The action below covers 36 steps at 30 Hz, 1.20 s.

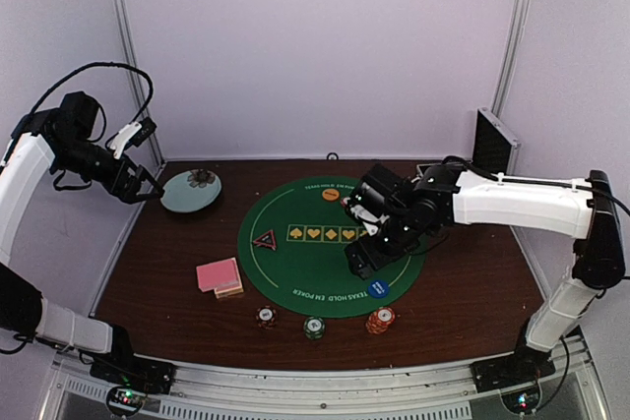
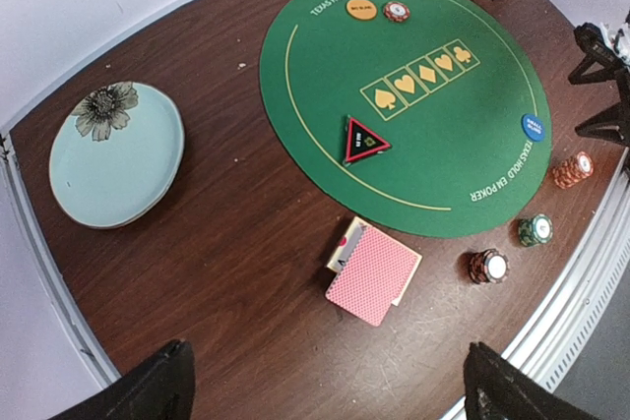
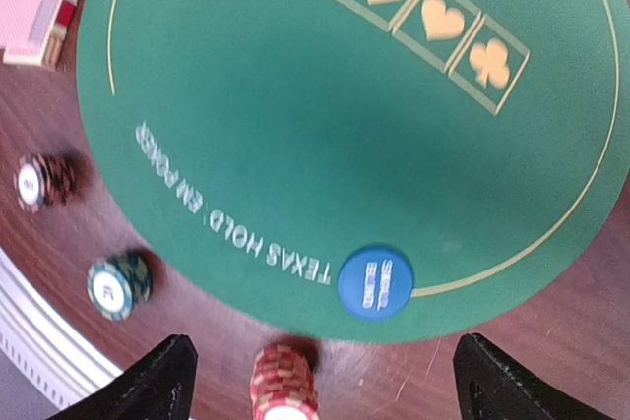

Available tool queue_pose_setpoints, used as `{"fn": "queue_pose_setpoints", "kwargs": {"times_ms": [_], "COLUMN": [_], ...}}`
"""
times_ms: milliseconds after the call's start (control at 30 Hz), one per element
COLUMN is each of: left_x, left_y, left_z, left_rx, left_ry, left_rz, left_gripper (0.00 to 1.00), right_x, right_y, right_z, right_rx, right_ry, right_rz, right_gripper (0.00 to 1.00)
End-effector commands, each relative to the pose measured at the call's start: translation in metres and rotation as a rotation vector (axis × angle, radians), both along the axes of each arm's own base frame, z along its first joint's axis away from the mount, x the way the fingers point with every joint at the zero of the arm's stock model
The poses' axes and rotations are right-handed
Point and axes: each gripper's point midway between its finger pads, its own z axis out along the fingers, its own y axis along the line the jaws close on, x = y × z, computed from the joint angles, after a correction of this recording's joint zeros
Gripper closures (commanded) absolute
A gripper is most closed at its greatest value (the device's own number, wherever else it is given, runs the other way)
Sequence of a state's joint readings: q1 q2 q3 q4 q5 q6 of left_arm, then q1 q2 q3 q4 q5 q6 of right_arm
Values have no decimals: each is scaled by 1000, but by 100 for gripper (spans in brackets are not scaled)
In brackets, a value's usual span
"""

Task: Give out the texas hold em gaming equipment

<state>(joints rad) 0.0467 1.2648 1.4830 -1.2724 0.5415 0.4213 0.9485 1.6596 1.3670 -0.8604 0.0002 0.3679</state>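
Note:
The pink-backed cards [image 1: 219,275] lie stacked on the table left of the green mat [image 1: 305,263]. On the mat are a black-red triangle marker [image 1: 264,239], an orange disc [image 1: 330,194] and a blue disc [image 1: 378,289]. Three striped chip stacks stand in front of the mat: dark red [image 1: 265,316], green [image 1: 313,327] and red-orange [image 1: 380,320]. My right gripper [image 1: 361,261] hangs open and empty over the mat's right part; in its wrist view [image 3: 325,392] the blue disc [image 3: 374,282] and red-orange stack [image 3: 284,386] lie below it. My left gripper [image 1: 148,189] is open and empty, held high by the plate.
A pale blue plate [image 1: 190,191] with a flower print sits at the back left. A silver-black case [image 1: 492,140] stands open at the back right. In the left wrist view, a red chip [image 2: 396,12] lies beside the orange disc [image 2: 361,9] on the mat's far side.

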Motion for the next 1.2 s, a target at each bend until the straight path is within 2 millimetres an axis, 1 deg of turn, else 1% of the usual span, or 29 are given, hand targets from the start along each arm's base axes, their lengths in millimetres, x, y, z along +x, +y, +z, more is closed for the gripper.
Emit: {"fn": "queue_pose_setpoints", "kwargs": {"times_ms": [0,67,167,333,433,533,733,867,1167], "left_x": [-1,-1,0,1,2,3,3,3,4], "left_y": [-3,-3,-2,-3,-4,-4,-4,-4,-4], "left_z": [9,9,10,12,12,13,15,16,18], "left_rx": [-13,-15,-13,-17,-26,-26,-27,-27,-26], "left_ry": [-54,-53,-53,-55,-49,-51,-54,-56,-59], "left_rz": [-14,-14,-12,-13,-15,-15,-14,-15,-13], "left_gripper": [2,2,2,2,2,2,2,2,2], "right_x": [-38,-51,-62,-75,-79,-82,-84,-83,-85], "right_y": [-16,-18,-22,-24,-24,-23,-25,-26,-27], "right_z": [-12,-25,-43,-57,-63,-69,-80,-84,-90], "right_rx": [-36,-41,-39,-26,-24,-27,-57,-70,-80], "right_ry": [84,126,171,209,220,227,230,229,242], "right_rz": [-28,-32,-54,-69,-72,-75,-80,-83,-79], "right_gripper": [5,5,4,4,4,6,14,21,31]}}
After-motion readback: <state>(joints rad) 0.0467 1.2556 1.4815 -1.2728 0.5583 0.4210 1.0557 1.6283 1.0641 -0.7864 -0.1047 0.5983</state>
